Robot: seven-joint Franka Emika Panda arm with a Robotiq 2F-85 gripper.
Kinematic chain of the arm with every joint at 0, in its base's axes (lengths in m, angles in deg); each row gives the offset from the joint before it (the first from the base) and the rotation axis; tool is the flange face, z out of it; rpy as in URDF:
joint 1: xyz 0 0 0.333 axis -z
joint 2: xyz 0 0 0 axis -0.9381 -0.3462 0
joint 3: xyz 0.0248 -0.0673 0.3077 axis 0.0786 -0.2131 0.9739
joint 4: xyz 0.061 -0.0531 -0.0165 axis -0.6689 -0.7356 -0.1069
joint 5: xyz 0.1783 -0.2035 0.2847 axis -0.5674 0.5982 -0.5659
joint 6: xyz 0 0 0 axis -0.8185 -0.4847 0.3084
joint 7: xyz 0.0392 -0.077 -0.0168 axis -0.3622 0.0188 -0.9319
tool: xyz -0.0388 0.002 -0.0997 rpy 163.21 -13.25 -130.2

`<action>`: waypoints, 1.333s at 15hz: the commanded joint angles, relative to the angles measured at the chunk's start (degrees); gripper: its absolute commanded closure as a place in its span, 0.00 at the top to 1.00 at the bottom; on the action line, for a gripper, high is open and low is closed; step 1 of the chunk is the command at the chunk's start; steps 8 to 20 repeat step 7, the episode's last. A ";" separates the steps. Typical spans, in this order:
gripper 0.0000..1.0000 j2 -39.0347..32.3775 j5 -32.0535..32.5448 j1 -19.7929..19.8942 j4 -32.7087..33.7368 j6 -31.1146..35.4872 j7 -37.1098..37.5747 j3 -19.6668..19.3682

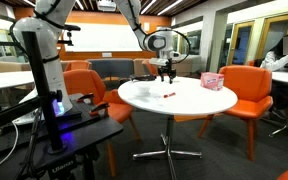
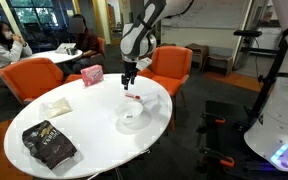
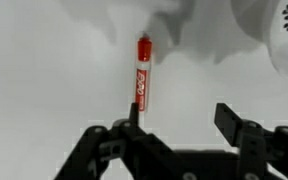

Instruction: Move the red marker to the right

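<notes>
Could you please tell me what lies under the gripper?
The red marker lies flat on the white table below the open gripper; one of the jaws hides its near end.

Red marker (image 3: 142, 75) showing red, pale marks on barrel. Counter (image 1: 189, 102) appearing plain white. Box (image 1: 213, 81) showing pink pattern. Chairs (image 1: 246, 88) showing orange. Bag (image 2: 49, 145) looking dark.

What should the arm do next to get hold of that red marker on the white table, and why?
Probably nudge the gripper sideways until the red marker lies midway between the open jaws, before lowering. In the wrist view the marker lies off-centre, close to one jaw, and in an exterior view the gripper hangs above the table, not yet down at the marker.
</notes>
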 commanded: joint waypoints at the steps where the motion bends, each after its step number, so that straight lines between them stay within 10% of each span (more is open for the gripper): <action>1: 1.00 7.00 -2.66 0.56 -8.54 5.03 -2.63 2.08; 20: 1.00 13.42 -1.98 -0.99 -17.46 9.61 -4.44 2.71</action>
